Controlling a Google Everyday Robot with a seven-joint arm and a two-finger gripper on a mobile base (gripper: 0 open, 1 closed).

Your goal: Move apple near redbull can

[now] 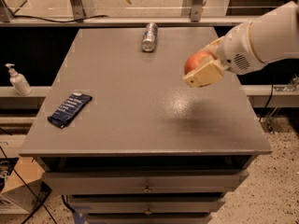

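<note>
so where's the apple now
In the camera view the round red-orange apple sits in the end effector above the grey table's right side, right of the slim silver can at its far edge.

apple (pixel 195 59) in tool (pixel 199 68) above table (pixel 121 106)
</note>
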